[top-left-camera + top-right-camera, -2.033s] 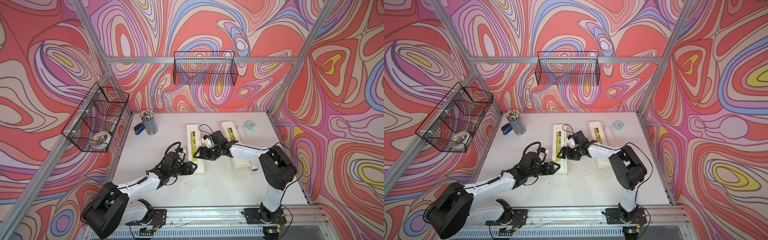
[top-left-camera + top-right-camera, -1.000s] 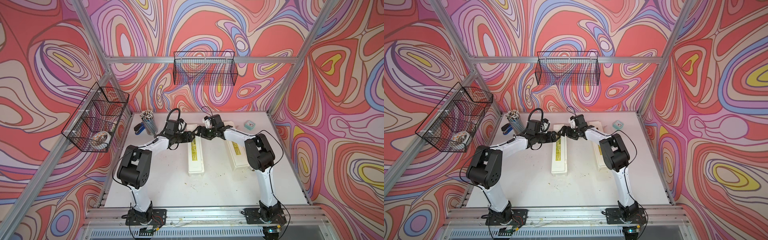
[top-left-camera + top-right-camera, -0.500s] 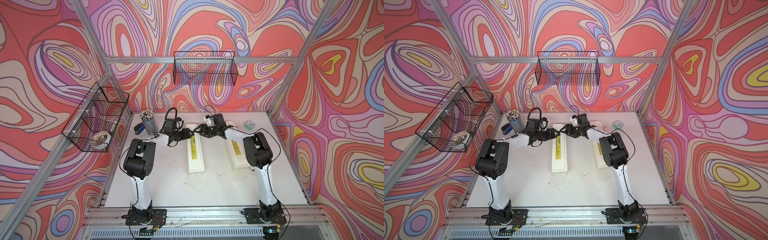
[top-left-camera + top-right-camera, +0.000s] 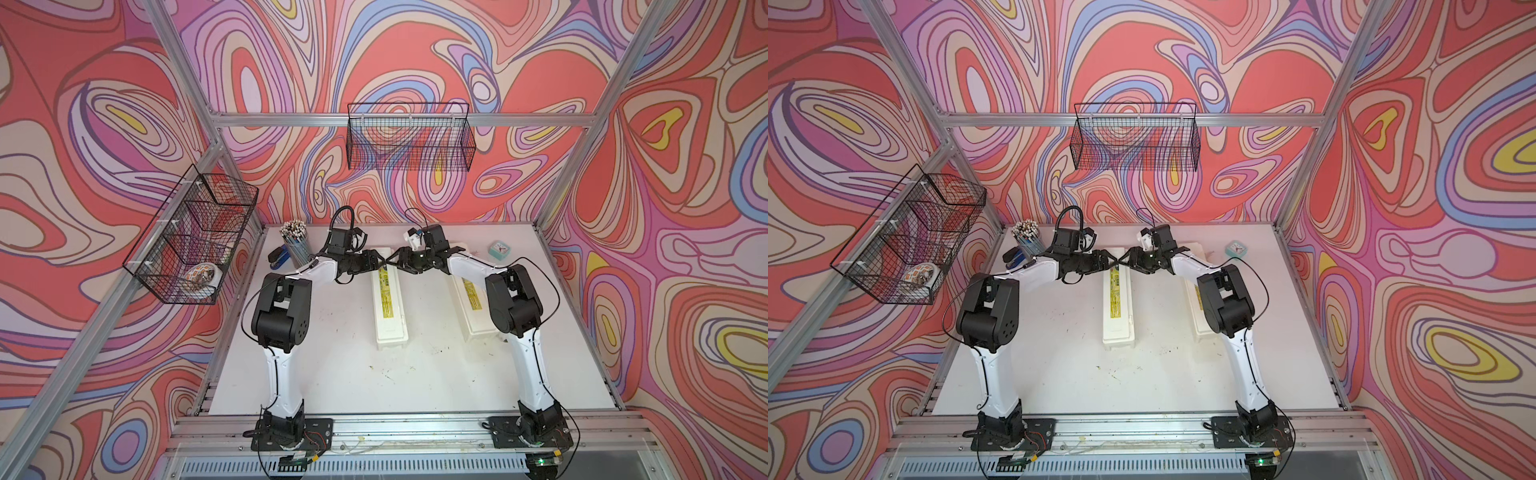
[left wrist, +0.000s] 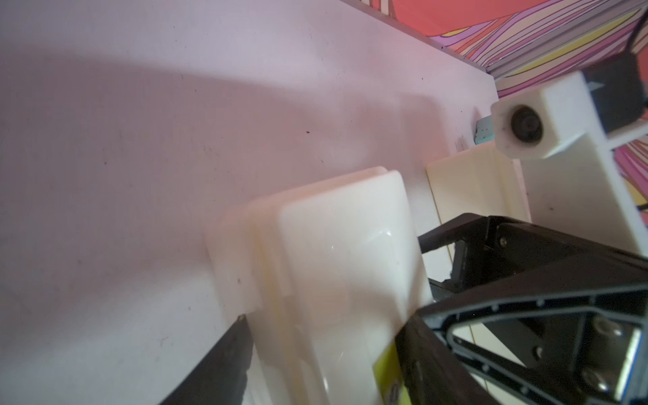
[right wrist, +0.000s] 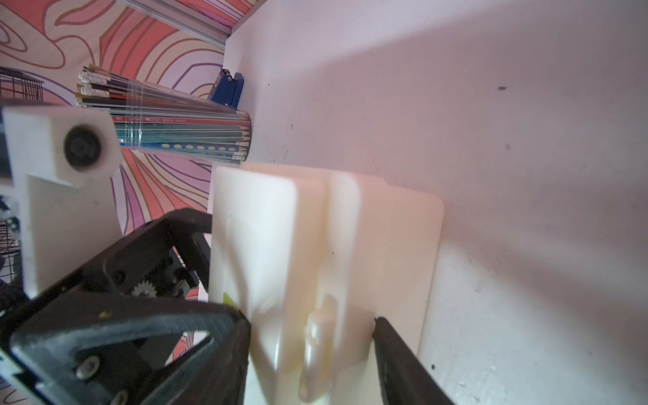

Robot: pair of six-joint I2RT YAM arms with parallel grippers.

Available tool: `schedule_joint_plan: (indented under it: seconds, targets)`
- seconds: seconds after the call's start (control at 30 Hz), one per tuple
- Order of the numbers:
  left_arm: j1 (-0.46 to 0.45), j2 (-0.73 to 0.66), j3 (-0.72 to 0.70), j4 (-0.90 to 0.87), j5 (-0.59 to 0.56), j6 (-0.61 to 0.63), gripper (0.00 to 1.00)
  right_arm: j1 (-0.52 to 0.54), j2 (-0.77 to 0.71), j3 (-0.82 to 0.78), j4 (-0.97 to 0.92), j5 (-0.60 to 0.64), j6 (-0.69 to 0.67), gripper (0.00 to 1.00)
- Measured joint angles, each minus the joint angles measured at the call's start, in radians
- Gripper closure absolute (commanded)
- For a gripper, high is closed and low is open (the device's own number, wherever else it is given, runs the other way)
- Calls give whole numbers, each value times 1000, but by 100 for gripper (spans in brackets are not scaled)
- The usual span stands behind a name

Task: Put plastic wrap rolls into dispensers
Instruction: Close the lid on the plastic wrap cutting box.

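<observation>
Two cream-white dispensers lie lengthwise on the table in both top views, lids down and yellow strips up: a middle dispenser [image 4: 390, 303] [image 4: 1117, 307] and a right dispenser [image 4: 473, 307] partly under my right arm. My left gripper [image 4: 377, 262] [image 5: 326, 350] reaches in from the left. Its fingers [image 5: 224, 357] press on opposite faces of the middle dispenser's far end [image 5: 336, 252]. My right gripper [image 4: 395, 262] [image 6: 312, 336] meets it from the right, shut across the same end [image 6: 273, 245]. The plastic wrap rolls are out of view.
A pencil cup [image 4: 296, 245] and a blue stapler [image 4: 279, 257] stand at the back left, close to my left arm. A small teal clock [image 4: 500, 249] sits at the back right. Wire baskets hang on the back wall [image 4: 409, 137] and the left wall [image 4: 191, 237].
Both grippers have travelled from the near half of the middle dispenser to its far end. There the right jaws closed on it, and the left elbow has folded back.
</observation>
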State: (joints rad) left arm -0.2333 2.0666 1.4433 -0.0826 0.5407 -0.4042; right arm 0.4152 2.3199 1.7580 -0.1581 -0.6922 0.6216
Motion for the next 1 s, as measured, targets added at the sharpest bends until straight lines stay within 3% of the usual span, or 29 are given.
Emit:
schedule_joint_plan:
  seconds: [0.3, 0.4, 0.57, 0.8, 1.0]
  targets:
    - [22, -23, -136, 185, 47, -105, 53, 9, 14, 44, -70, 22, -22, 43]
    - [27, -31, -152, 216, 45, -135, 40, 11, 27, 88, -129, 37, -45, 28]
    - [12, -65, -175, 209, -23, -129, 24, 39, 7, 104, -202, 140, -80, 15]
    - [0, -187, -174, 45, -116, -66, 16, 74, -113, 103, -336, 396, -94, 12]
    - [59, -374, -199, -3, -153, -43, 15, 180, -195, 142, -457, 592, -87, 11]
